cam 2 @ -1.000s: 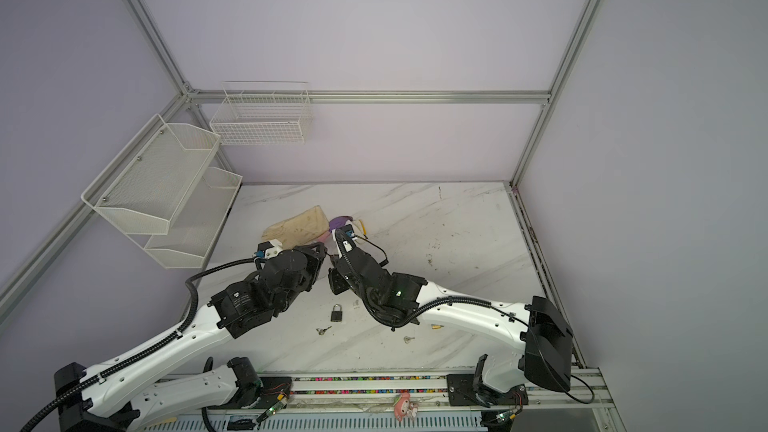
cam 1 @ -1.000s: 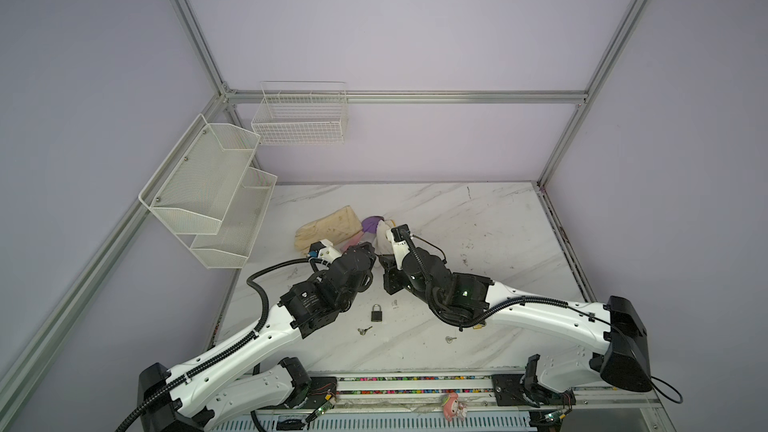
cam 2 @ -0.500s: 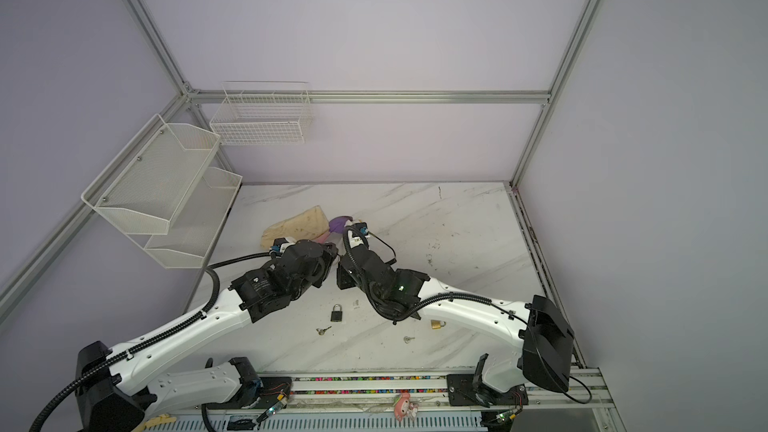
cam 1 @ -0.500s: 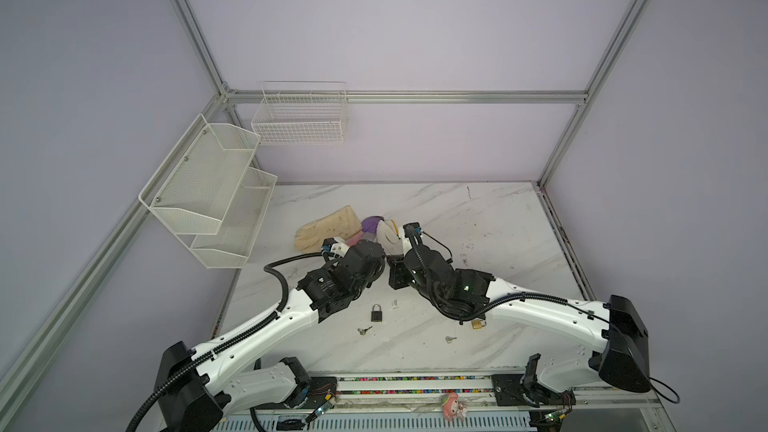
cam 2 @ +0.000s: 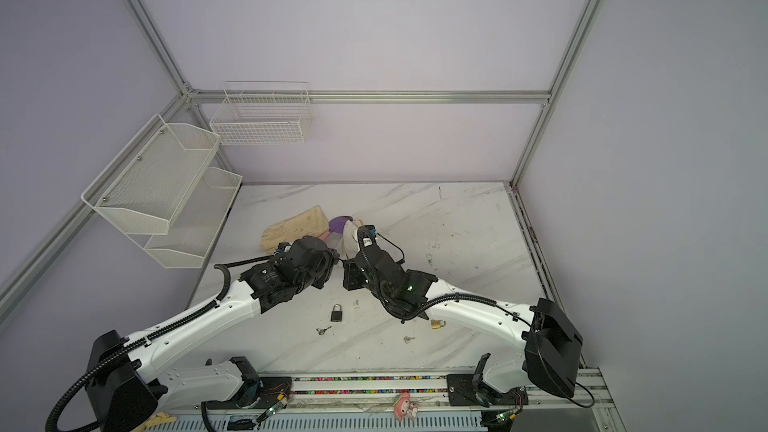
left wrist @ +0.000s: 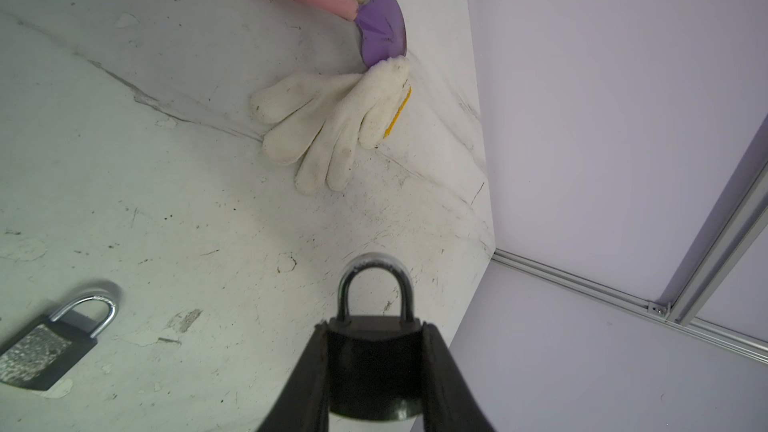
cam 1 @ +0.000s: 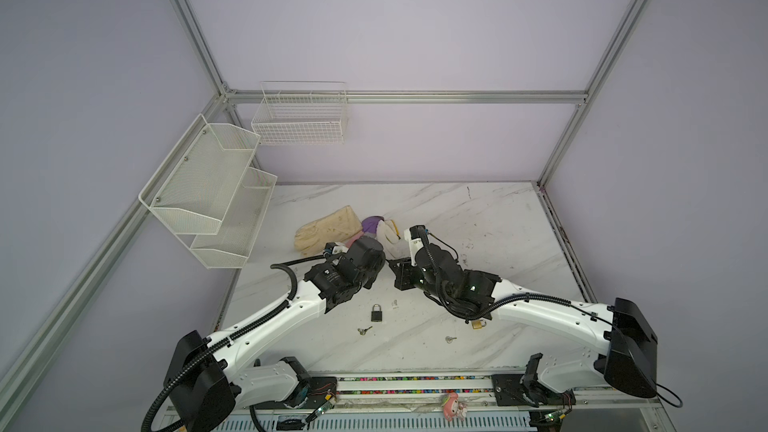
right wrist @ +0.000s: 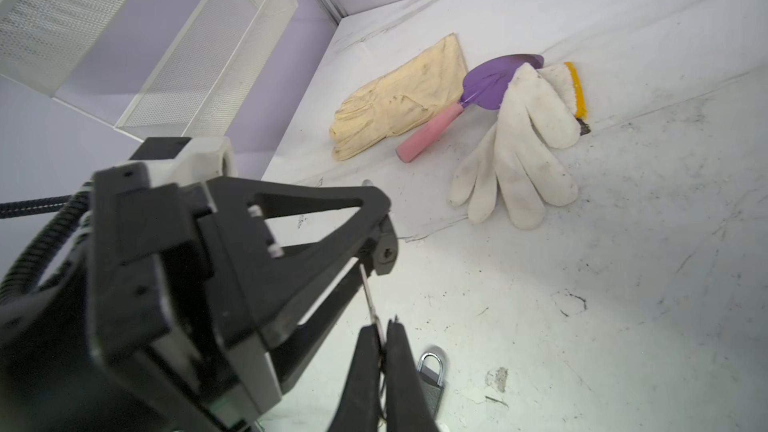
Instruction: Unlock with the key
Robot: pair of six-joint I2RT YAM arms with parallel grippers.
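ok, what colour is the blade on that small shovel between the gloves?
Purple blade, on a pink handle. It shows best in the right wrist view.

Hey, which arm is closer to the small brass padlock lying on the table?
Right. The right arm has its wrist section directly beside the brass padlock in both top views. The left arm is on the far side of the black padlock lying between them.

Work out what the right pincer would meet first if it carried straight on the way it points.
The padlock clamped in the left pincer. The key in the right pincer leads, tip near the lock's underside; contact is unclear.
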